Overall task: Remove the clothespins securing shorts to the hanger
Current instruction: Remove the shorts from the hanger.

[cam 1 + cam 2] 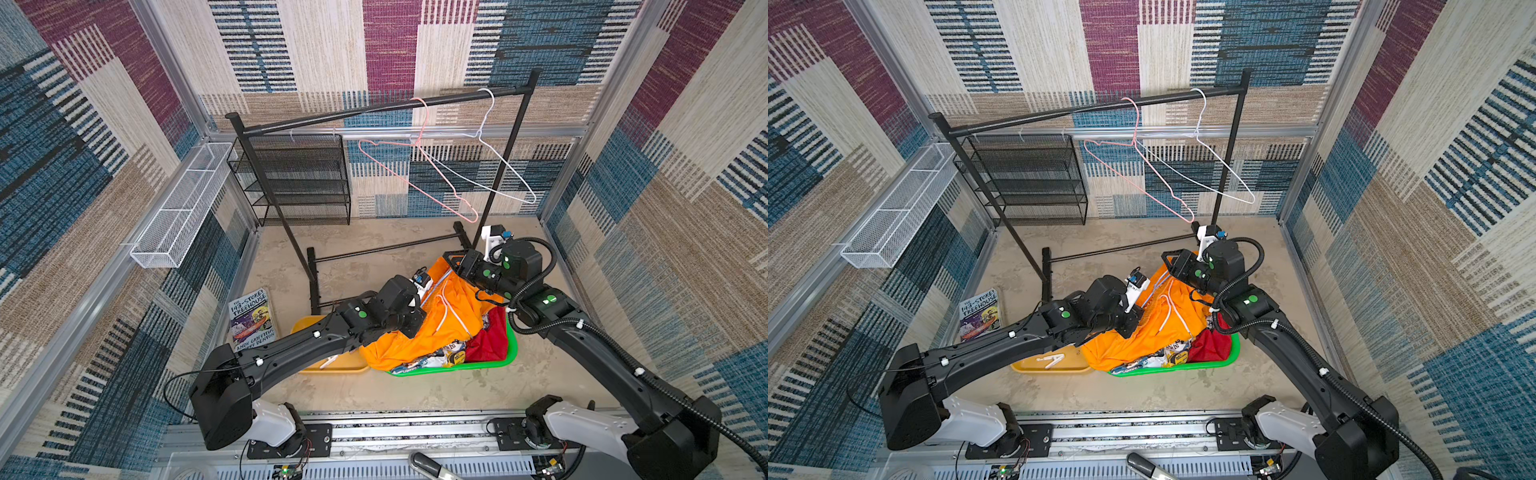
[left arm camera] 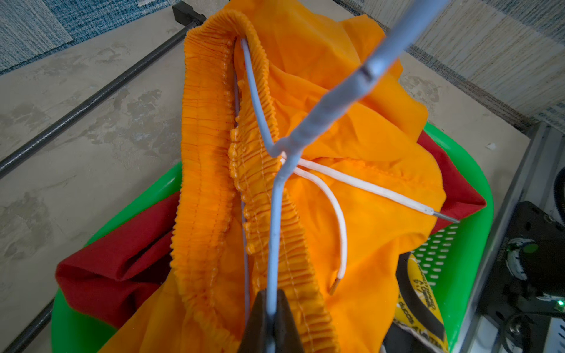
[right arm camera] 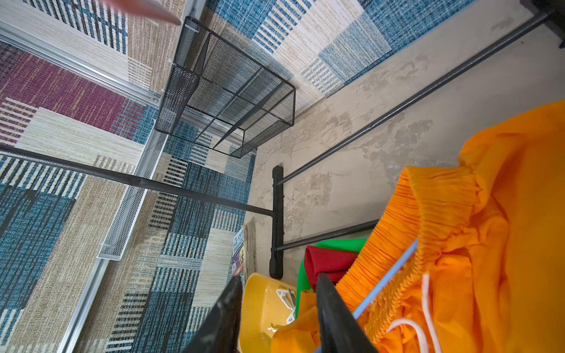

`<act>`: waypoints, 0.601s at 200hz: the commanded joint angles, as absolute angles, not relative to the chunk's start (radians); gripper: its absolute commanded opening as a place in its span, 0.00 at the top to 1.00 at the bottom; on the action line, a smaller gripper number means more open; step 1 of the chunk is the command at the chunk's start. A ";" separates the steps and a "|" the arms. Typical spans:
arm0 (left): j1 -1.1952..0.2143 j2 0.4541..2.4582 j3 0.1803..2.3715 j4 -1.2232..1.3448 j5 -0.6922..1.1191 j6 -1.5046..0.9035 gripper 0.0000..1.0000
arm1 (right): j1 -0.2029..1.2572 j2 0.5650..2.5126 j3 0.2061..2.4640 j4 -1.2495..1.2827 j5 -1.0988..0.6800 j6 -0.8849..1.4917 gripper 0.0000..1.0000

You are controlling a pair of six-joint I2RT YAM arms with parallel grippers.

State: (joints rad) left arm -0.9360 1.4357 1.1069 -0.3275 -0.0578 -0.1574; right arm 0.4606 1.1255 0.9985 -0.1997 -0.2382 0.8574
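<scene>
The orange shorts (image 1: 440,328) (image 2: 336,214) are heaped over a green basket (image 1: 490,365), on top of the red shorts (image 1: 490,340) and the printed shorts (image 1: 440,357). A pale blue wire hanger (image 2: 275,214) runs through the orange elastic waistband. My left gripper (image 2: 271,298) is shut on that hanger's wire. Above the far end of the orange shorts, my right gripper (image 3: 278,278) (image 1: 453,257) is open with nothing between its fingers. The only clothespins (image 1: 1052,360) (image 3: 286,301) I see are white and lie loose in the yellow tray (image 1: 1034,365).
A black clothes rack (image 1: 374,110) stands behind the basket with a bare pink hanger (image 1: 415,178) and a bare white hanger (image 1: 498,166). A black mesh shelf (image 1: 299,178) is at the back wall, a white wire basket (image 1: 178,208) on the left wall, a book (image 1: 251,320) beside the tray.
</scene>
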 commanded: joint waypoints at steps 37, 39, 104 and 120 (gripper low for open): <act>-0.939 1.398 1.105 -0.267 -0.037 -0.146 1.00 | 0.463 1.072 1.016 -0.296 -0.148 0.793 0.46; -0.938 1.397 1.103 -0.265 -0.036 -0.148 1.00 | 0.462 1.068 1.017 -0.303 -0.141 0.787 0.45; -0.937 1.358 1.067 -0.232 -0.010 -0.166 1.00 | 0.462 0.895 1.011 -0.405 0.082 0.679 0.25; -0.938 1.351 1.060 -0.227 -0.002 -0.167 1.00 | 0.461 0.886 1.023 -0.442 0.133 0.661 0.24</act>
